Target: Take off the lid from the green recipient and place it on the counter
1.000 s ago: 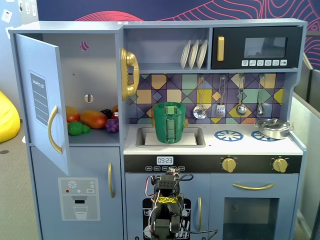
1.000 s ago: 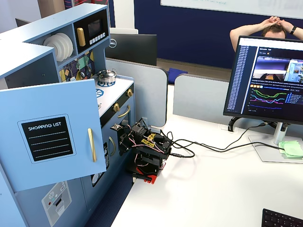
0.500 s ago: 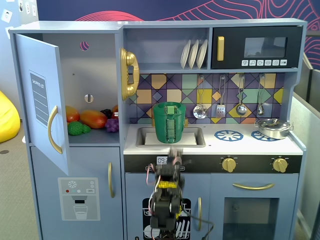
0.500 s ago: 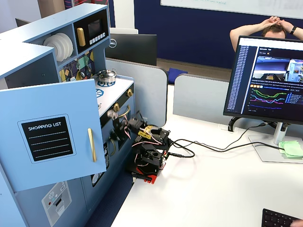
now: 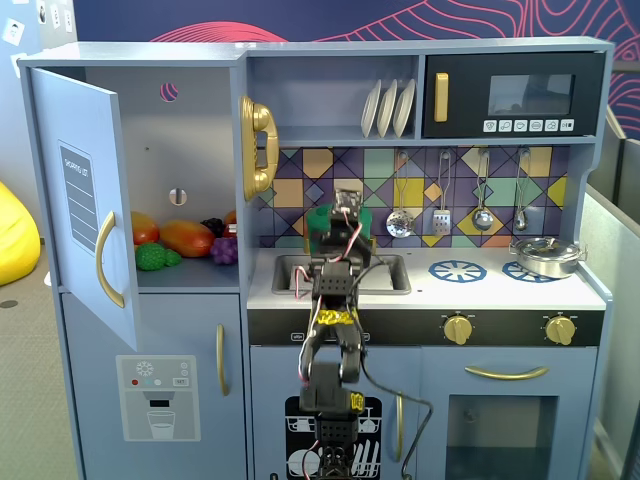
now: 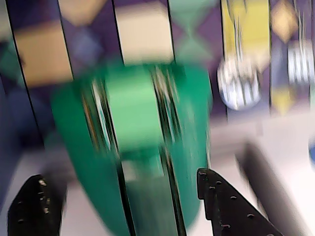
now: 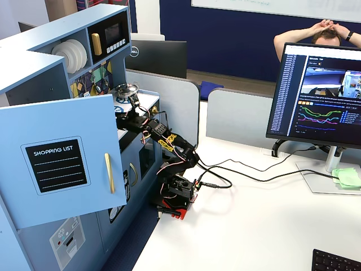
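The arm stretches over the counter (image 5: 440, 290), its empty end effector (image 6: 123, 209) spread wide before the green recipient (image 6: 142, 162).

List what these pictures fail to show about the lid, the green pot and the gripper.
- Lid: not discernible. In a fixed view the arm covers most of the green pot; in the wrist view motion blur smears its top.
- Gripper: only the two fingertips show at the wrist view's bottom edge, apart, with the pot between them; contact is unclear.
- Pot in another fixed view: hidden behind the open cupboard door.
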